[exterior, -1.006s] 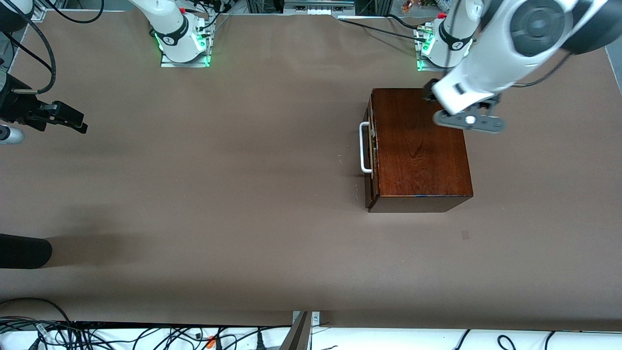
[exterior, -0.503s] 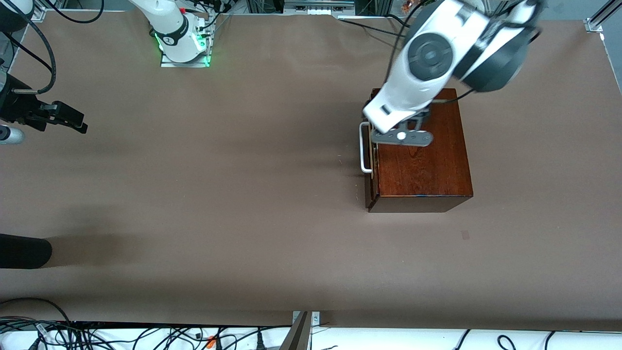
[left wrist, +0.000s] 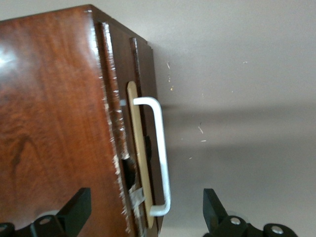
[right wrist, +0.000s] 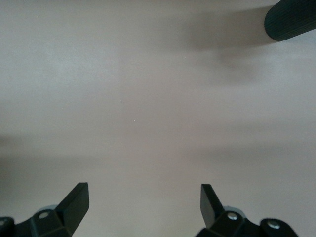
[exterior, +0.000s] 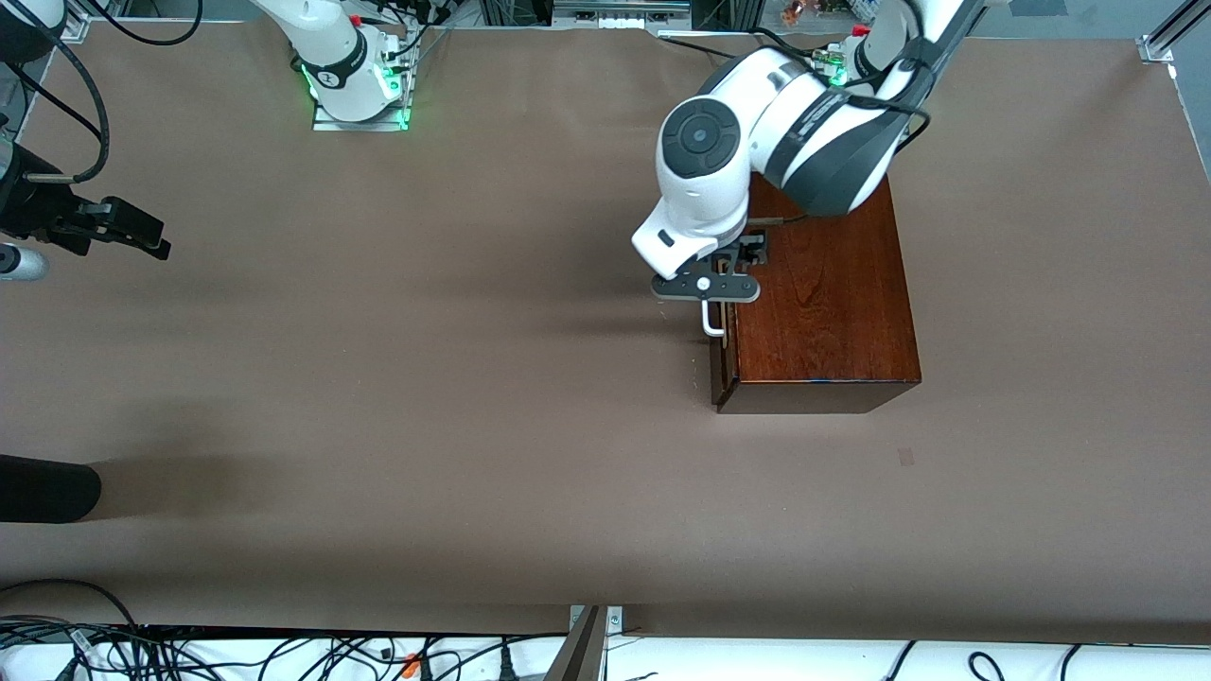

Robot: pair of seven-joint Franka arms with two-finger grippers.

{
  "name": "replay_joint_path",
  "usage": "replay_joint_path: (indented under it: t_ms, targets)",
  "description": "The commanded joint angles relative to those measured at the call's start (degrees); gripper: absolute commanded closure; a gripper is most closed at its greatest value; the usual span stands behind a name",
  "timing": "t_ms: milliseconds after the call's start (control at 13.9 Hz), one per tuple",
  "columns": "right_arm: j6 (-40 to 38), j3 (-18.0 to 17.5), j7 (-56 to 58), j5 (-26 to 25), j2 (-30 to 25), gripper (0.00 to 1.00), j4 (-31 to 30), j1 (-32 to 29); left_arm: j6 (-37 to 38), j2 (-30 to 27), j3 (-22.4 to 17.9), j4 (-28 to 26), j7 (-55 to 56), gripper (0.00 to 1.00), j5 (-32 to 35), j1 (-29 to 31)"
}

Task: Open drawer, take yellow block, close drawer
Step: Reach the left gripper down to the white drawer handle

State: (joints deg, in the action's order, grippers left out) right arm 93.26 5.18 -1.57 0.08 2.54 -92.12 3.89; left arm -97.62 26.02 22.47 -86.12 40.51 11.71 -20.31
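The dark reddish-brown wooden box (exterior: 823, 293) stands toward the left arm's end of the table. Its drawer (exterior: 722, 364) is shut, and part of the white U-shaped handle (exterior: 711, 325) shows below my hand. My left gripper (exterior: 710, 288) hangs over the handle, open and empty. In the left wrist view the handle (left wrist: 161, 148) and drawer front (left wrist: 146, 84) lie between the spread fingers of that gripper (left wrist: 145, 200), with the box top (left wrist: 54, 123) beside them. My right gripper (exterior: 137, 235) waits at the right arm's end, open over bare table (right wrist: 143, 190). The yellow block is hidden.
A black cylindrical object (exterior: 43, 487) lies at the table's edge on the right arm's end, nearer the front camera; it also shows in the right wrist view (right wrist: 291, 19). Cables (exterior: 284, 653) run along the front edge. Brown tabletop (exterior: 426, 378) spreads in front of the drawer.
My left arm has swung from over the box's top to over the drawer handle and come lower. The right arm, box and drawer have not moved.
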Motion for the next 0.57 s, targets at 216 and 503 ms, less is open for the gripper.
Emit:
replay_joint_path:
  t_ms: [216,503]
  targets:
    - [-0.6,-0.4,0.6,0.5,0.2,0.0,0.5,-0.5,-1.8,3.8,-0.4,-1.1,6.2,0.0,6.4,-4.6]
    - [-0.6,-0.4,0.6,0.5,0.2,0.0,0.6,-0.5,-5.1,4.7,-0.4,-4.0,9.1,0.0,10.7,-5.5]
